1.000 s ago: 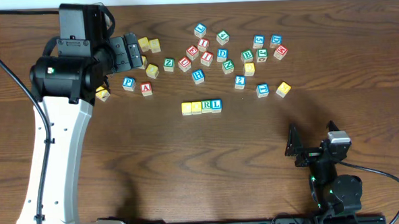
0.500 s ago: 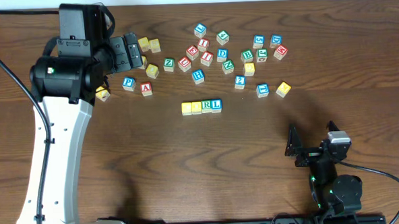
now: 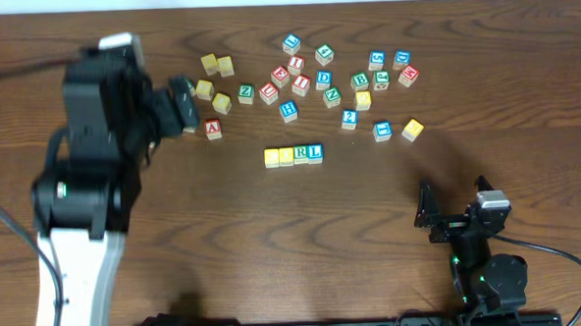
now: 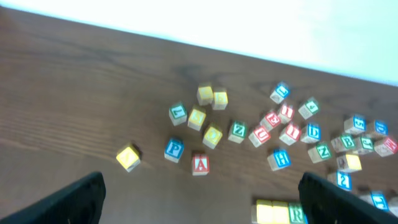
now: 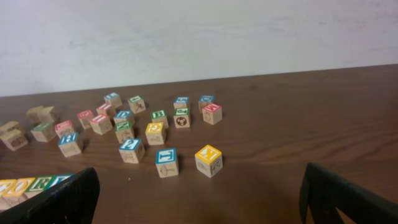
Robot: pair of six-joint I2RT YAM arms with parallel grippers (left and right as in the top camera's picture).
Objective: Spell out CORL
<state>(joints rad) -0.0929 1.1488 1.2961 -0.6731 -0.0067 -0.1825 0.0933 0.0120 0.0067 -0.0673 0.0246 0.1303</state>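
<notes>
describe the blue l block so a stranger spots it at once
On the dark wooden table, below the scattered cluster of letter cubes in the overhead view, four wooden cubes form one tight row. The cube with a blue L is its right end, beside the green R cube; the other two look plain yellow.

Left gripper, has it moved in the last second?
Yes. The left gripper has shifted down the overhead image, closer to the red A cube.

CORL row [image 3: 294, 155] lies ahead-right of left gripper [image 3: 184, 106], well ahead-left of right gripper [image 3: 428, 211]; loose cubes [image 3: 326, 78] behind row.
</notes>
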